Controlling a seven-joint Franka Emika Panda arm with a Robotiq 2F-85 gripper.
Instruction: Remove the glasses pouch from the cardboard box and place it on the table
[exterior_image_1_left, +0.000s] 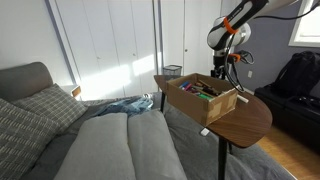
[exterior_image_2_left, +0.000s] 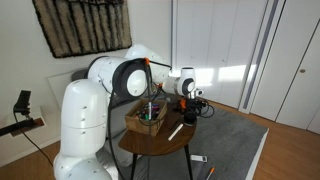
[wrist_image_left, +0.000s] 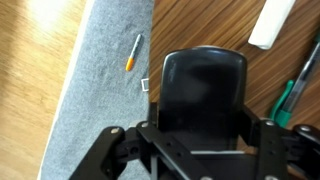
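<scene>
The arm (exterior_image_2_left: 112, 78) is showing bulky white rounded shells, with black bands sitting at the joints and thin orange accents running along them. A white wrist is carrying the black gripper (exterior_image_1_left: 232, 62), whose dark linkage bars are filling the wrist view's lower edge

A grey bed (exterior_image_1_left: 110, 140) with checked pillows (exterior_image_1_left: 35, 110) is seen in an exterior view, with a crumpled blue cloth (exterior_image_1_left: 127, 103) laid at its far edge; white closet doors (exterior_image_1_left: 100, 40) behind it are lit by a patch of sunlight. In an exterior view a shaggy wall hanging (exterior_image_2_left: 85, 25) is hung high; a small black camera (exterior_image_2_left: 22, 102) is mounted on a stand; a grey rug (exterior_image_2_left: 235, 145) is spread over the floor. In the wrist view an orange pen (wrist_image_left: 133, 52) is shown lying on the grey rug near a small white scrap (wrist_image_left: 145, 84); a green pen (wrist_image_left: 285, 100) and a white marker (wrist_image_left: 272, 22) are seen towards the right edge.
</scene>
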